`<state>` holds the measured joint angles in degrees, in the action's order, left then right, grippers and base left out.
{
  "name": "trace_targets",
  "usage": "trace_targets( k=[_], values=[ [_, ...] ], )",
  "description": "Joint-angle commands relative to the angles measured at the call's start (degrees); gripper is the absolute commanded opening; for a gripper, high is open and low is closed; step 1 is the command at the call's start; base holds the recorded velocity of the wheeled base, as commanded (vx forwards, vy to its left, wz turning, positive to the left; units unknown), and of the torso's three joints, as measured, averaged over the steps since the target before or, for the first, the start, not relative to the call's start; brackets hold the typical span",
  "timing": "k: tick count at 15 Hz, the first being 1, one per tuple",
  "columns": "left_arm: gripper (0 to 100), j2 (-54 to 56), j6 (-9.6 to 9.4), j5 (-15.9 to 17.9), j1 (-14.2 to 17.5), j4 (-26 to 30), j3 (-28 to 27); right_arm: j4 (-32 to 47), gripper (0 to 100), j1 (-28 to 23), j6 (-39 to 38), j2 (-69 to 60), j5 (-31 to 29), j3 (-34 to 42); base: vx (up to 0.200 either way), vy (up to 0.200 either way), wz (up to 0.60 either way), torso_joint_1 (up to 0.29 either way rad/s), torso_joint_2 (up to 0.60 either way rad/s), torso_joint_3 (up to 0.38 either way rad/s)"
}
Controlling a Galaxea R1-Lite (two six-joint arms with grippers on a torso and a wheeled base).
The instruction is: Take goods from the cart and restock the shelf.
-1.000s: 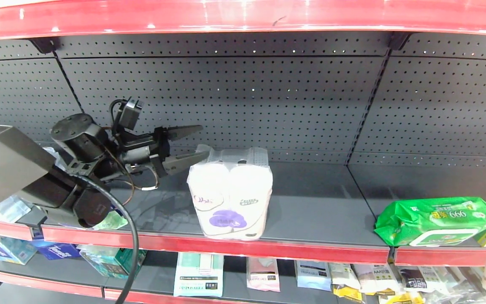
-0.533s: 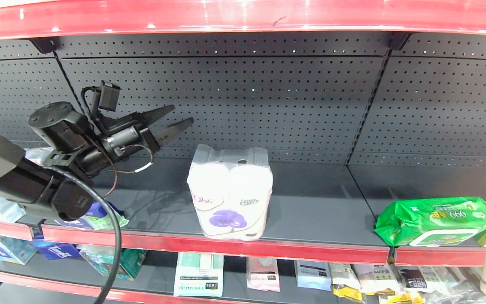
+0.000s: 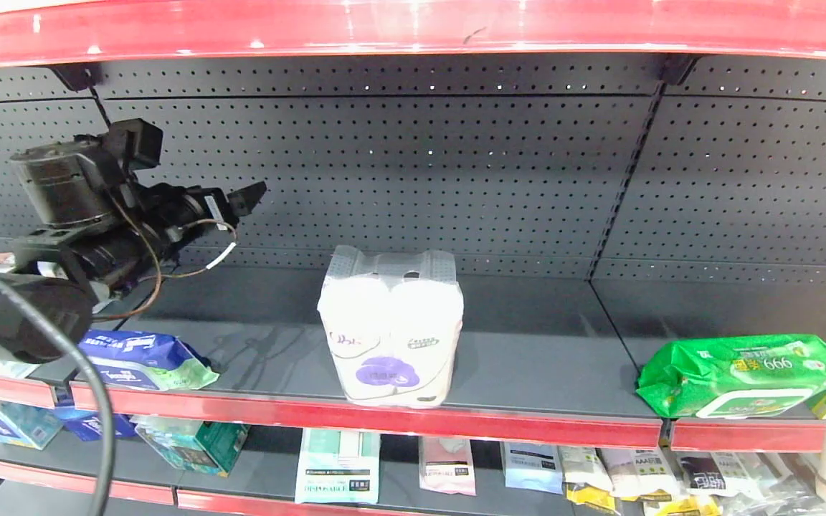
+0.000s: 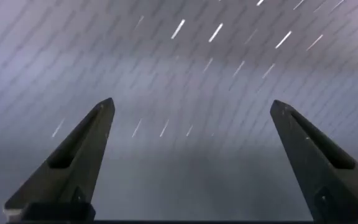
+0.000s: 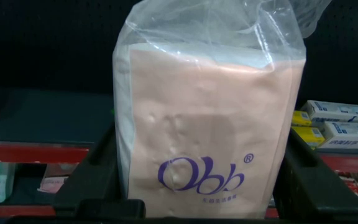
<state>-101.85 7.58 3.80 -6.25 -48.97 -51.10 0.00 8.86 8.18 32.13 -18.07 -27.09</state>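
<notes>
A white plastic-wrapped toilet-roll pack point(image 3: 390, 337) stands mid-way along the grey metal shelf point(image 3: 535, 358).
The left pincer point(image 4: 192, 106) hangs spread and empty, up left of it; the right pincer point(image 5: 202, 155) pinches a peach plastic-wrapped paper pack point(image 5: 210, 106) off to the right.

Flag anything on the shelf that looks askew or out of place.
The blue pack lies flat and crooked, one corner reaching the shelf's red front edge. The green wipes pack also sits at a slant. The white roll pack stands upright.

roll pack point(image 3: 390, 330): white, purple
wipes pack point(image 3: 736, 373): green
shelf lip point(image 3: 255, 410): red
back panel point(image 3: 456, 165): grey, perforated
tissue bag point(image 5: 210, 130): peach, purple lettering
</notes>
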Motion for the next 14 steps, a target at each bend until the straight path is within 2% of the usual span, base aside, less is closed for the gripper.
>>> trace_targets(
  k=[1, 2, 3, 6, 7, 8, 10, 11, 13, 14],
  values=[
    [100, 19.9, -1.34, -2.8, -0.1, 24.7, 2.0, 0.0, 0, 0.1, 0.0, -0.6, 0.1, -0.1, 0.0, 0.0, 0.0, 0.0, 0.0, 0.0],
    [100, 23.7, -1.87, -1.9, 0.0, 28.1, 3.6, 0.0, 0, 0.2, 0.0, -0.7, 0.3, -0.1, 0.0, 0.0, 0.0, 0.0, 0.0, 0.0],
    [100, 27.8, -3.01, -1.6, 0.0, 28.3, 7.2, 0.0, 0, 0.3, 0.0, -0.7, 0.4, 0.0, 0.0, 0.0, 0.0, 0.0, 0.0, 0.0],
    [100, 41.4, -9.08, 1.0, -0.1, 28.7, 21.1, 0.0, 0, 0.5, 0.0, -0.6, 2.4, 0.6, 0.0, 0.0, 0.0, 0.0, 0.0, 0.0],
    [100, 44.4, -10.04, 1.6, -0.1, 28.8, 24.2, 0.0, 0, 0.5, 0.0, -0.5, 2.9, 0.7, 0.0, 0.0, 0.0, 0.0, 0.0, 0.0],
    [100, 50.2, -11.19, 2.5, -0.1, 29.4, 29.5, 0.0, 0, 0.5, 0.0, -0.3, 3.9, 0.7, 0.0, 0.0, 0.0, 0.0, 0.0, 0.0],
    [100, 58.3, -12.59, 3.4, -0.2, 33.7, 33.6, 0.0, 0, 0.5, 0.1, 0.0, 4.4, 0.6, 0.0, 0.0, 0.0, 0.0, 0.0, 0.0],
    [100, 63.2, -13.3, 4.5, -0.3, 37.5, 34.3, 0.0, 0, 0.5, 0.0, 0.3, 4.4, 0.5, 0.0, 0.0, 0.0, 0.0, 0.0, 0.0],
    [100, 79.7, -13.73, 11.1, -0.4, 54.2, 32.6, 0.0, 0, 1.0, 0.3, 0.8, 5.5, 0.7, 0.0, 0.0, 0.0, 0.0, 0.0, 0.0],
    [100, 85.6, -13.73, 12.9, -0.6, 60.1, 31.9, 0.0, 0, 1.0, 0.5, 0.7, 6.4, 0.7, 0.0, 0.0, 0.0, 0.0, 0.0, 0.0]
  ],
)
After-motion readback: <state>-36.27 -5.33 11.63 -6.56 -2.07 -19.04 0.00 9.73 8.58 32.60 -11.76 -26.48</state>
